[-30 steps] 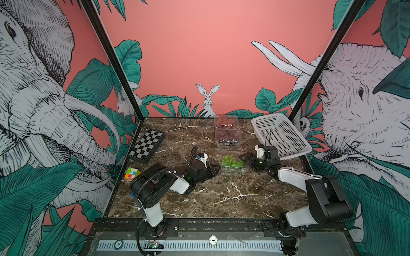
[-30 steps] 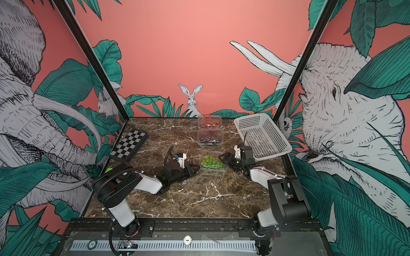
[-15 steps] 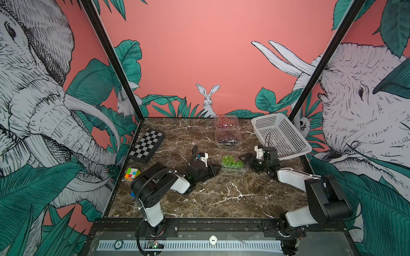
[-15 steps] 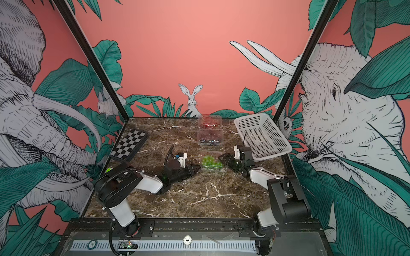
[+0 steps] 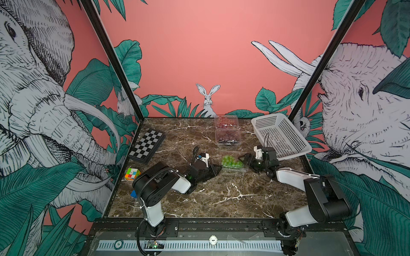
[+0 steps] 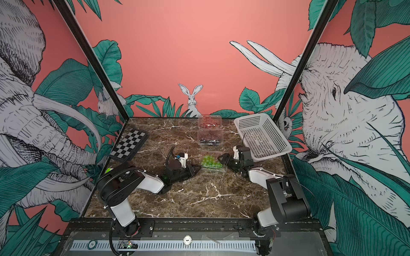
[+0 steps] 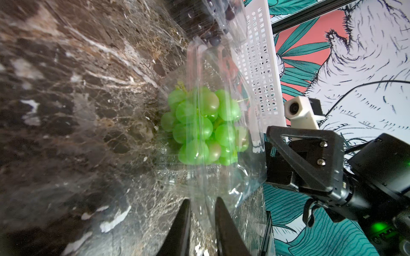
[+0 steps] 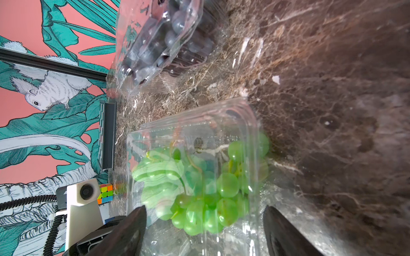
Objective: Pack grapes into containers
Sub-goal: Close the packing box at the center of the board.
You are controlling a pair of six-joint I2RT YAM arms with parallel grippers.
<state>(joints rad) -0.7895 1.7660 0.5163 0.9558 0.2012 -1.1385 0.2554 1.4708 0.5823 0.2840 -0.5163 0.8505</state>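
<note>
1. The left end effector (image 7: pixel 203 204) is pinched narrow on a clear plastic edge of the clamshell container (image 7: pixel 224 177). It is probably the lid flap, though glare blurs it.
2. The green grapes (image 5: pixel 230 161) lie inside that container, near the middle of the marble surface (image 5: pixel 221 195).
3. The right end effector (image 8: pixel 204 212) is spread wide, with a finger on either side of the container's opposite end. Contact cannot be told.
4. Behind, two more containers sit in line, the nearer (image 5: pixel 228 144) with dark grapes (image 5: pixel 228 137) and the farther (image 5: pixel 226 127) with red grapes (image 5: pixel 225 121).
5. A white basket (image 5: pixel 279 135) leans at the surface's right edge.
</note>
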